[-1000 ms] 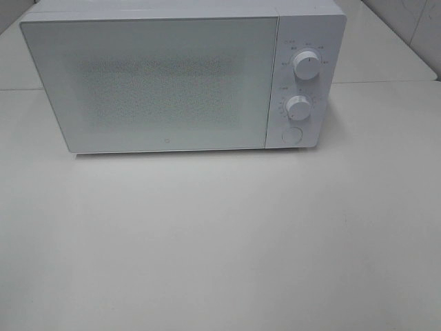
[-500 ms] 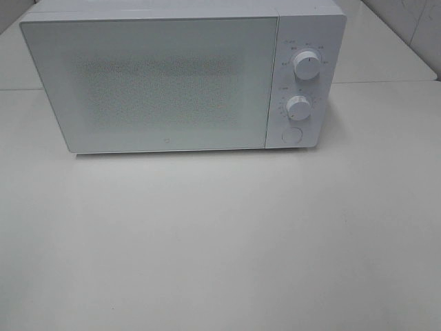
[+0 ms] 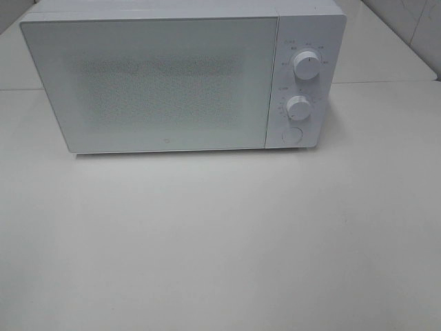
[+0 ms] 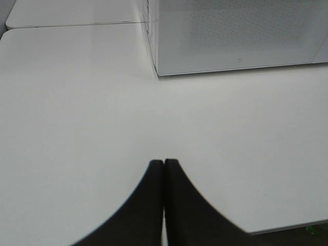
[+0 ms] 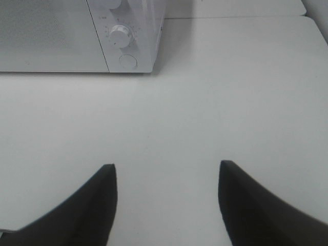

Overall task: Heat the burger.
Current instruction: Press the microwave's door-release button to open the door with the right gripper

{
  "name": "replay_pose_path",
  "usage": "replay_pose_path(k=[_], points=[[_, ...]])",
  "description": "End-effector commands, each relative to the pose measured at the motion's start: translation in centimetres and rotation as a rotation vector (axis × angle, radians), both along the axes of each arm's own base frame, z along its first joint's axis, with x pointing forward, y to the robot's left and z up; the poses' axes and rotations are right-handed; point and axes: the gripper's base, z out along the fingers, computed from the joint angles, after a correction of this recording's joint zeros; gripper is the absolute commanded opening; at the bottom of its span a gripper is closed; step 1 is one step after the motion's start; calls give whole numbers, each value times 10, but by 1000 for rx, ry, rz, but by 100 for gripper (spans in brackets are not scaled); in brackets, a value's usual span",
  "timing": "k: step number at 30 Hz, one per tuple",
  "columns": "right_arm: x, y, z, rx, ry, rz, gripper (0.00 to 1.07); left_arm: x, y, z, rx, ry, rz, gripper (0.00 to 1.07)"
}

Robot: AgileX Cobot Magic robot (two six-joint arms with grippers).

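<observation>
The burger is out of view in every frame. A white microwave [image 3: 182, 76] stands at the back of the table with its door [image 3: 148, 83] closed; the speckled window shows nothing inside. Two round knobs, upper [image 3: 305, 63] and lower [image 3: 299, 108], sit above a round button [image 3: 292, 135] on its right panel. Neither arm appears in the exterior high view. My left gripper [image 4: 164, 163] hovers shut over bare table in front of the microwave's left corner [image 4: 157, 72]. My right gripper [image 5: 166, 166] is open and empty, well short of the control panel [image 5: 120, 36].
A white tabletop [image 3: 220, 241] stretches in front of the microwave. A seam [image 3: 386, 81] between table sections runs behind it. A tiled wall [image 3: 413, 27] shows at the far right. The table's near edge [image 4: 287, 228] shows in the left wrist view.
</observation>
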Motion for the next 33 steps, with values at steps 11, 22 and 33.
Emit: replay_pose_path(k=[11, 22, 33], points=[[60, 8, 17, -21, -24, 12, 57, 0, 0, 1, -7, -19, -1, 0], [105, 15, 14, -33, -25, 21, 57, 0, 0, 1, -7, -19, -1, 0], [149, 22, 9, -24, -104, 24, 54, 0, 0, 1, -7, -19, -1, 0]])
